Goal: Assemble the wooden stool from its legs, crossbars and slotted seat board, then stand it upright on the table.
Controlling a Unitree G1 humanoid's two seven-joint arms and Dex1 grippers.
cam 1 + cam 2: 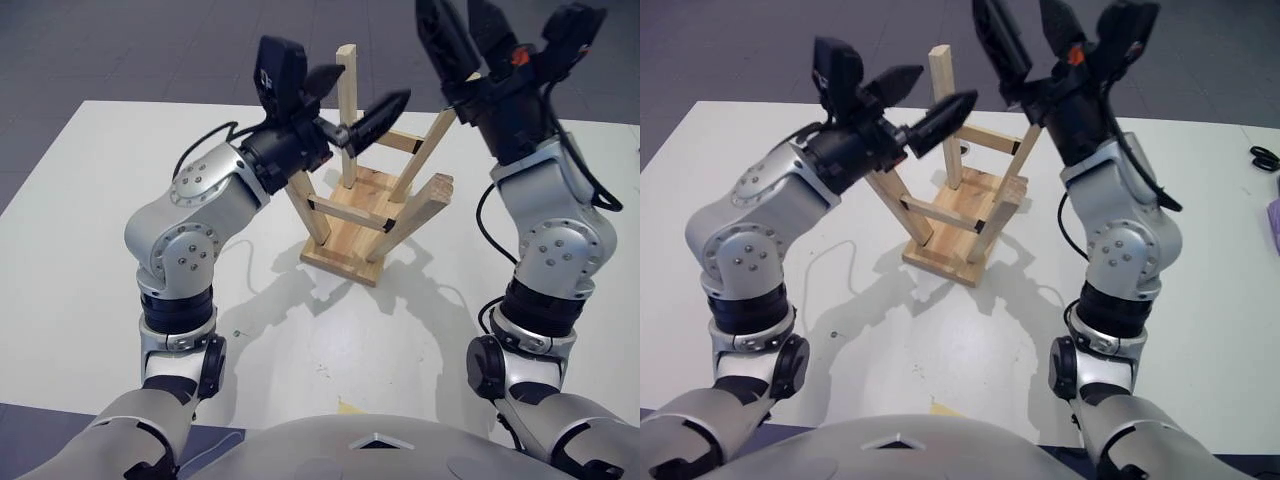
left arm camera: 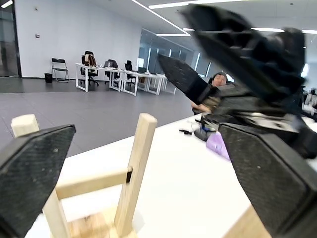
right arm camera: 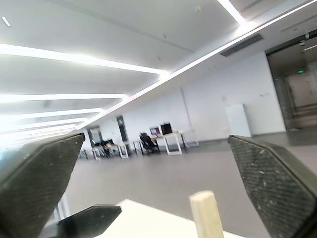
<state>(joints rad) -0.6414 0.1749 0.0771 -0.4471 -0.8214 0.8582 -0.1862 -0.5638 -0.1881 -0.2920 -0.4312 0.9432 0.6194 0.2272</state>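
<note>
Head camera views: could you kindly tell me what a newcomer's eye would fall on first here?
The wooden stool draws the eye first: it stands upside down mid-table, with its seat board on the white table and its legs pointing up. The left pincer hangs open by the leg tops, and the right pincer is raised open above the stool's right side.

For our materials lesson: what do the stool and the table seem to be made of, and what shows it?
Stool: pale bare wood, seemingly unvarnished; visible grain, matt square-cut sticks. Table: smooth white top, perhaps laminate or painted board; even colour, its core hidden.
</note>
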